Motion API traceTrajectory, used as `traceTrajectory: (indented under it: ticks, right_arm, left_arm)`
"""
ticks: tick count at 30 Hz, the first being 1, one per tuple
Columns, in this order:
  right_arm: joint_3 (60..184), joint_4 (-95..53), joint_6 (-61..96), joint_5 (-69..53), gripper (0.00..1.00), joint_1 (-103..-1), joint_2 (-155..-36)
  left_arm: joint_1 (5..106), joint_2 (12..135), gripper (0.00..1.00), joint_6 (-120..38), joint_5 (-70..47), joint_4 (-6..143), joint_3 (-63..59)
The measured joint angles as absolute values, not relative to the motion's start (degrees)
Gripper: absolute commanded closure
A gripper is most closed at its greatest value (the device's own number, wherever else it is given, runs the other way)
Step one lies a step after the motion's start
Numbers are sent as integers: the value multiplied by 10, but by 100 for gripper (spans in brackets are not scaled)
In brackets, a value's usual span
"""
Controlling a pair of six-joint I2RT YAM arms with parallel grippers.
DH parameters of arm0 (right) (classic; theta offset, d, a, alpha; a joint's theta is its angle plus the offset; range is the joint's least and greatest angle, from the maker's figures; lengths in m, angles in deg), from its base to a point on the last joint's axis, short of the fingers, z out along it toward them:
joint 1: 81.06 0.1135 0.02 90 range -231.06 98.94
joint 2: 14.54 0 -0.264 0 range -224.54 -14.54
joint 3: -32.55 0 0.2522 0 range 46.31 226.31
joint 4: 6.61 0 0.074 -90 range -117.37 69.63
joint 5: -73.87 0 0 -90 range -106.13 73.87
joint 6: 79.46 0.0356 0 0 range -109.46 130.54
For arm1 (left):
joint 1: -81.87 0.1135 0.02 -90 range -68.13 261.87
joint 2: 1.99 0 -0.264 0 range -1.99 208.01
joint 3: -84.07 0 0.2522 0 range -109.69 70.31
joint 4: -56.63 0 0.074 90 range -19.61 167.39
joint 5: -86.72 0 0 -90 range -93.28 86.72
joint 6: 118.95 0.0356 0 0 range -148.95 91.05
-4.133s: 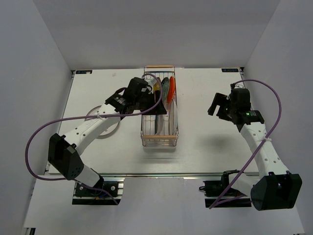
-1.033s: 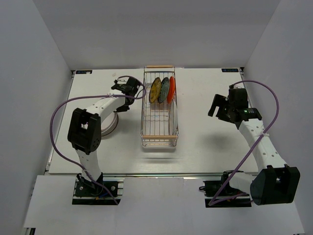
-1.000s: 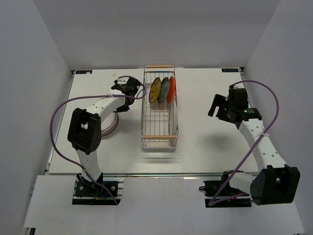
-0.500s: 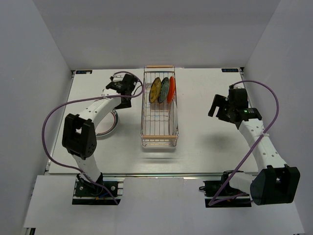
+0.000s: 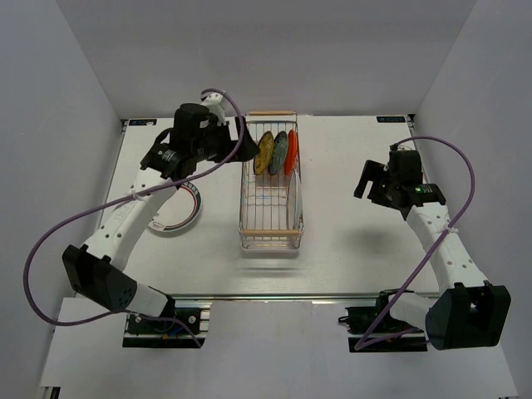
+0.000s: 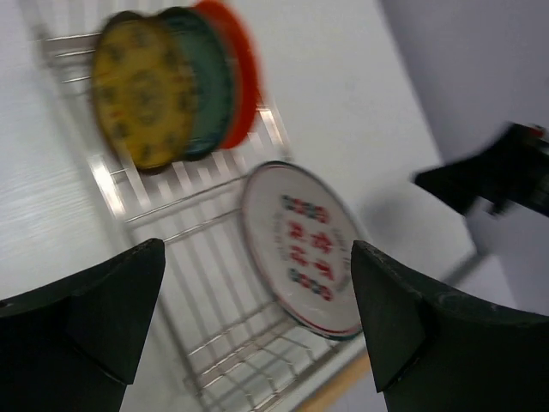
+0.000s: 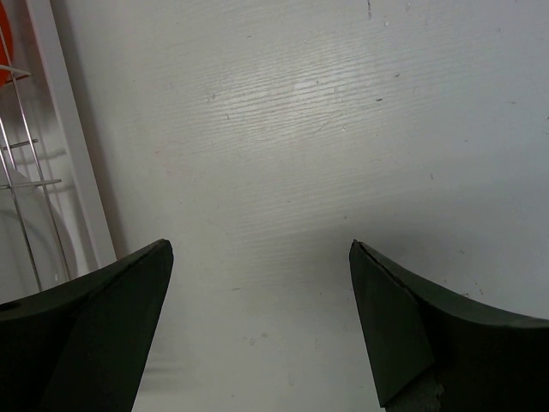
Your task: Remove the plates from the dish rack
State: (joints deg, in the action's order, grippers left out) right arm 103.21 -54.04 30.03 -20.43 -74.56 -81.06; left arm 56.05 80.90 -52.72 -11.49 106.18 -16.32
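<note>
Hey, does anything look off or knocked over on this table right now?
Nothing stands out. Three small plates stand at the far end of the dish rack, the red-marked plate leans along its right side, and a white plate lies flat on the table, left of it.

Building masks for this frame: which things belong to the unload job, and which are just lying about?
Job:
rack
yellow plate, teal plate, orange plate and red-marked plate, all standing in the rack
white plate on the table, left of the rack

Lying about:
purple cables
table
</note>
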Motion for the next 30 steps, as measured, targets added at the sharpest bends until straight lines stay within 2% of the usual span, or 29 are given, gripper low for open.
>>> traceTrajectory:
  ticks: [4, 10, 14, 23, 30]
  right_arm:
    - [1032, -541, 300, -204, 11, -746, -809]
    - [1032, -541, 300, -204, 11, -746, -809]
    - [1032, -541, 300, -205, 11, -746, -809]
    - [1032, -542, 300, -205, 11, -746, -809]
    - [1032, -542, 300, -205, 11, -746, -809]
  left_arm:
    - [532, 827, 2, -529, -256, 996, -165]
    - [478, 906, 2, -543, -328, 974, -167]
    - [446, 933, 4, -550, -320, 985, -177]
    - [393, 964, 25, -559, -238, 1042, -255]
    - [380, 981, 27, -562, -167, 1094, -271]
